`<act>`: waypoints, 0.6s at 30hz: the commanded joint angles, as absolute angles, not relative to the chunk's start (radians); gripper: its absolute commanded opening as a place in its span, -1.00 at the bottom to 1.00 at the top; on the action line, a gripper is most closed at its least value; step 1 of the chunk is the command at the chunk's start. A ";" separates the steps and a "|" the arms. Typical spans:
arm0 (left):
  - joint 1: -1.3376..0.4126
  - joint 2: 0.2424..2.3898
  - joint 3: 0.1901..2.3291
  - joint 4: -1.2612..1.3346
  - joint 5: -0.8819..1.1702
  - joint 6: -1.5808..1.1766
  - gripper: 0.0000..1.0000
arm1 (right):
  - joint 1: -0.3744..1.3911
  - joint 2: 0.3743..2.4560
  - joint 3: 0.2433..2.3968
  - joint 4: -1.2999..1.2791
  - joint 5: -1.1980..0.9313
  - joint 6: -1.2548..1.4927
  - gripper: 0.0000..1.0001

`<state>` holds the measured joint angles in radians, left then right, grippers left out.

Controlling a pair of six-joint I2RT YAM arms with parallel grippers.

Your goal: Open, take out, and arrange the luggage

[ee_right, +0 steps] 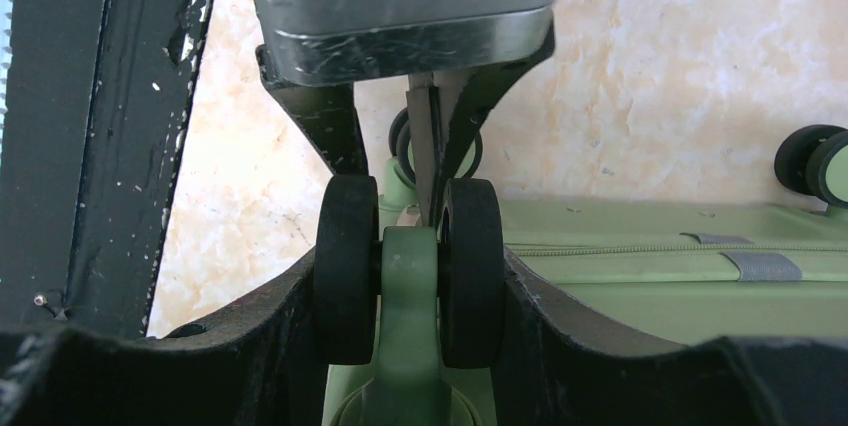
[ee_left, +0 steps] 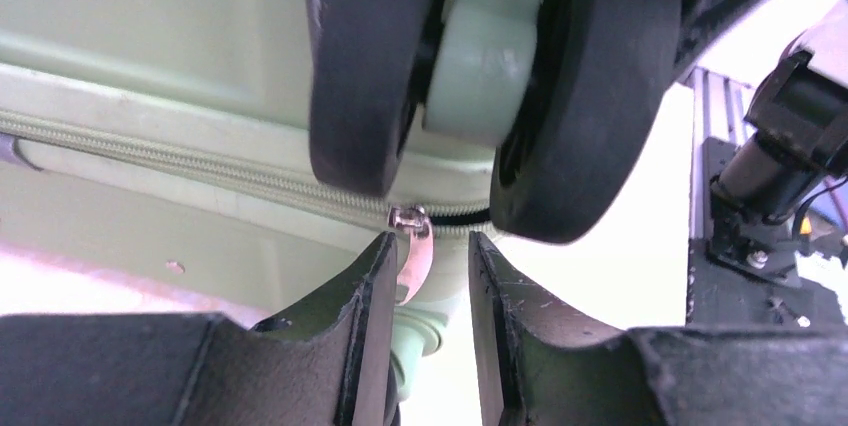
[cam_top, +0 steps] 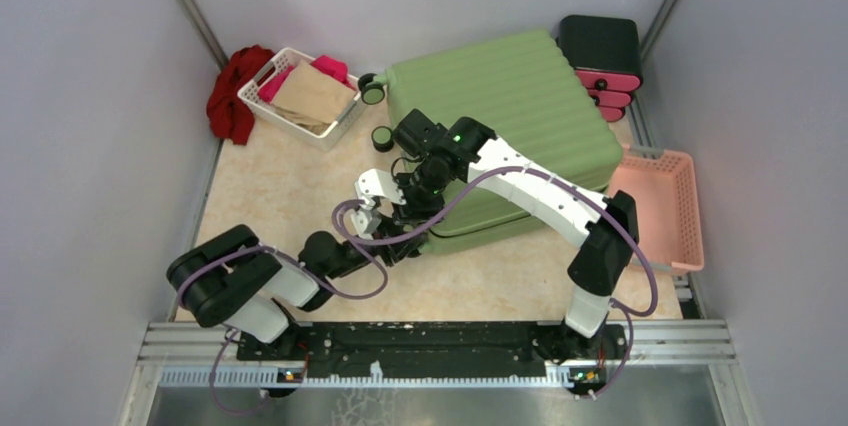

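While clamping suitcase [cam_top: 520,96] wheel [ee_right: 345,266] in right gripper [ee_right: 408,286], pinch zipper pull [ee_left: 417,258] at wheel's six o'clock with narrow-open left gripper [ee_left: 430,246]

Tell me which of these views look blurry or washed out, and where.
Left wrist: the caster wheel up close is soft, the right side and lower left are blown out, the zipper pull is fairly sharp. Right wrist: the caster wheel is crisp, the near tool fingers dark. Top external: even light, the green suitcase sharp.
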<state>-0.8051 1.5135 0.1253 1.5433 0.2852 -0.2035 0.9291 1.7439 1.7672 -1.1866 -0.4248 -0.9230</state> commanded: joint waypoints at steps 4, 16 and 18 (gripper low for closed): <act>-0.820 1.569 0.080 1.666 0.219 -0.091 -0.22 | 0.937 1.699 1.831 -1.239 -0.510 -0.891 -1.00; -0.895 1.659 0.110 1.780 0.113 -0.060 -0.09 | 0.937 1.697 1.828 -1.237 -0.509 -0.890 -1.00; -0.938 1.673 0.113 1.791 0.052 -0.036 -0.08 | 0.937 1.698 1.829 -1.236 -0.510 -0.891 -1.00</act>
